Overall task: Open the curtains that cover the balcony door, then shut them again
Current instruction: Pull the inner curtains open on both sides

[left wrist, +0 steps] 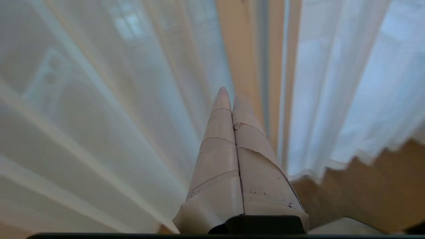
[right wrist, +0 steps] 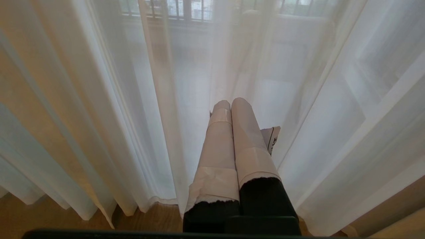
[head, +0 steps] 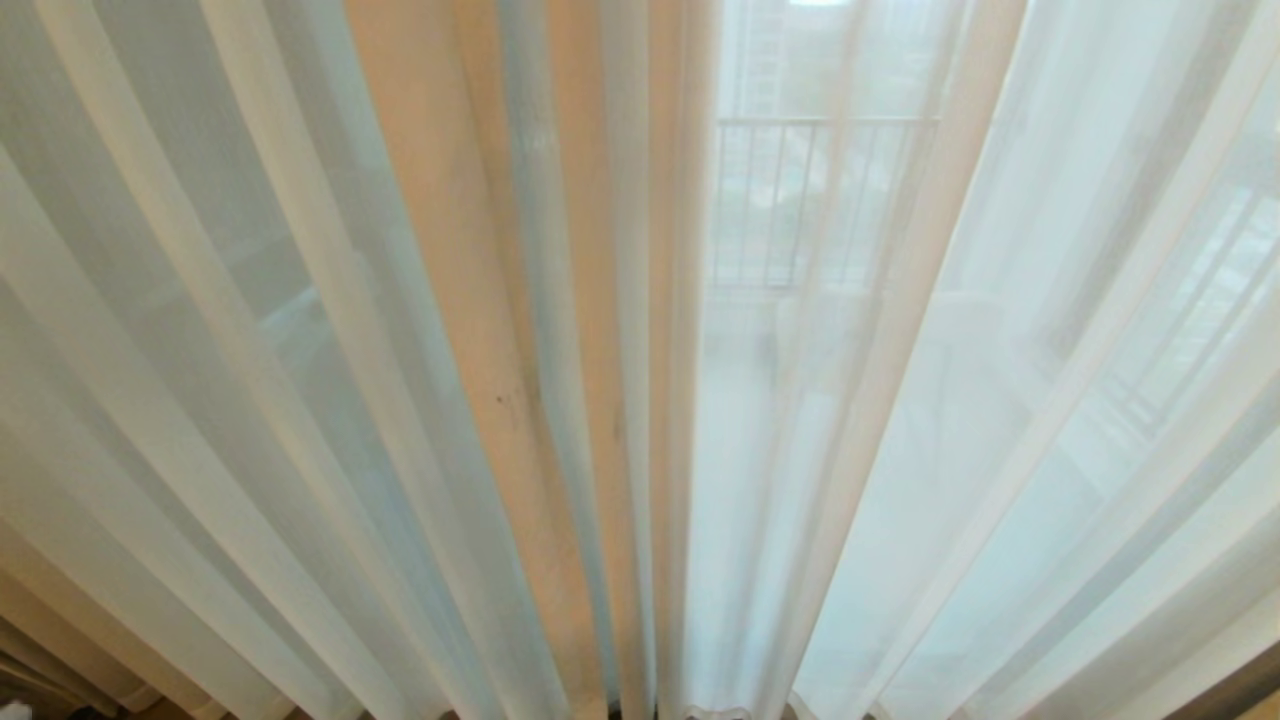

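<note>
The sheer white curtains (head: 300, 350) hang drawn, filling the head view with long folds; two panels meet at denser cream folds (head: 560, 300). The balcony door is covered by them; only a railing (head: 820, 190) shows faintly through. Neither arm is in the head view. In the left wrist view my left gripper (left wrist: 230, 94) is shut and empty, its taped fingers (left wrist: 219, 139) pointing at the curtains (left wrist: 99, 99) near the cream folds. In the right wrist view my right gripper (right wrist: 231, 103) is shut and empty, low down, close in front of the curtains (right wrist: 99, 99).
Wooden floor (left wrist: 372, 189) shows under the curtain hem (left wrist: 345, 164), and again in the right wrist view as wooden floor (right wrist: 49, 219). A white tag (right wrist: 274, 136) sticks out beside the right gripper's finger.
</note>
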Robot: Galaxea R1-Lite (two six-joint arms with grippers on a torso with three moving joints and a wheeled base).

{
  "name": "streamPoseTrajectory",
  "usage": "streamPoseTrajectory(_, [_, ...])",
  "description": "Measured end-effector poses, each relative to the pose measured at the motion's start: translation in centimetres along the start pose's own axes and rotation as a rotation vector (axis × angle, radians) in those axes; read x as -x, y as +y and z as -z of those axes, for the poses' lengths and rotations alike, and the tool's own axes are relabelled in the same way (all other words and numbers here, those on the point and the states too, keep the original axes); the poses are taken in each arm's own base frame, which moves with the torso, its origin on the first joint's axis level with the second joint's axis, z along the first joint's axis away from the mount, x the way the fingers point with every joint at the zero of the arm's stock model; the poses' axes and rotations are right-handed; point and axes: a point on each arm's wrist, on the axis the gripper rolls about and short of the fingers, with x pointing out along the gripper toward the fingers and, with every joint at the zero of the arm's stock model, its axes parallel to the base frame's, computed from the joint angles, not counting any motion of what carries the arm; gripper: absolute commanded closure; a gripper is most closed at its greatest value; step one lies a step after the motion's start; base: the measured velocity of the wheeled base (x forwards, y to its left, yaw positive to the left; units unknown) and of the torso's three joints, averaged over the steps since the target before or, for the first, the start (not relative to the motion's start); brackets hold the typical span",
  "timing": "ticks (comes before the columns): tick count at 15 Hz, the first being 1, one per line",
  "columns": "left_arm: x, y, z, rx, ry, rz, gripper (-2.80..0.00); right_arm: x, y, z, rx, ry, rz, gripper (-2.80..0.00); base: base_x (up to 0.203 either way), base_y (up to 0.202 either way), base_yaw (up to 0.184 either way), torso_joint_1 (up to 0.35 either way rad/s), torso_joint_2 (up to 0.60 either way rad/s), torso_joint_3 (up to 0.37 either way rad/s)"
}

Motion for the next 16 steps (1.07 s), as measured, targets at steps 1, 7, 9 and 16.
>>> streamPoseTrajectory(1, [-0.6, 0.4, -0.6, 0.043, 0.014, 0.042, 0.0, 0.0, 0.0, 0.0, 0.0, 0.0, 0.0, 0.0, 0.0, 0.0, 0.0, 0.0, 0.0, 0.0])
streamPoseTrajectory(7, [-4.6, 1.9, -4.3, 0.273, 0.064, 0.195, 0.0, 0.0, 0.0, 0.0, 0.0, 0.0, 0.0, 0.0, 0.0, 0.0, 0.0, 0.0, 0.0, 0.0])
streamPoseTrajectory(9, [-6.2, 2.2, -5.2, 0.287, 0.07, 0.232, 0.0, 0.0, 0.0, 0.0, 0.0, 0.0, 0.0, 0.0, 0.0, 0.0, 0.0, 0.0, 0.0, 0.0])
streamPoseTrajectory(16, [-11.2, 2.4, -6.6, 0.29, 0.049, 0.261, -2.8, 0.0, 0.0, 0.0, 0.0, 0.0, 0.0, 0.0, 0.0, 0.0, 0.0, 0.0, 0.0, 0.0])
